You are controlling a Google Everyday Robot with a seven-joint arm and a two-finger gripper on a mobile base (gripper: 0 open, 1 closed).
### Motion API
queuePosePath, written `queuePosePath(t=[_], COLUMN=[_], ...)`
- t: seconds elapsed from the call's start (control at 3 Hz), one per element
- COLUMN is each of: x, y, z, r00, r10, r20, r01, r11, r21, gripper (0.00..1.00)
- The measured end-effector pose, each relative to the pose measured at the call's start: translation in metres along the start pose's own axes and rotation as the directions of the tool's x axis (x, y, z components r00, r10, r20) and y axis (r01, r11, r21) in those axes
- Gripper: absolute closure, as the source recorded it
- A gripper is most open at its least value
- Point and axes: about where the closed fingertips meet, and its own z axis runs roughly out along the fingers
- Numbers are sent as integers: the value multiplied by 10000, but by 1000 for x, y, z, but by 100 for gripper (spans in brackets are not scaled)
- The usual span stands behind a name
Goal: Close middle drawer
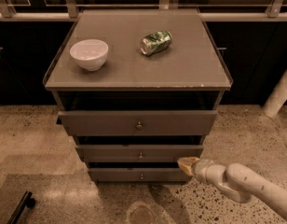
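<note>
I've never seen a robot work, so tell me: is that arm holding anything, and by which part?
Nothing seems held. The gripper sits by the right end of the grey-brown wooden middle drawer front, away from its small round metal knob.

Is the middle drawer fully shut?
No, the middle drawer has its front standing out from the cabinet with a dark gap above it, and the hand is near its lower right corner.

Single view only. Camera high, in front of cabinet, tilted down, facing drawer fronts. Mid-close: whole surface [181,64], three drawer fronts, floor strip in frame. Arm enters at lower right; tool [186,164] low, just beside right end of middle drawer [111,152] front.
</note>
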Motion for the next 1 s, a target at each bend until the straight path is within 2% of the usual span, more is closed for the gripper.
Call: queuePosePath(t=[0.33,0.67,1.0], x=[14,13,13], y=[9,14,14], z=[-48,-46,-46], r00=[9977,9979,9979], r10=[541,519,518], r20=[-411,-385,-386], r01=[-568,-551,-550], r11=[9962,9947,9948], r21=[-660,-867,-858], gripper=[100,81,58])
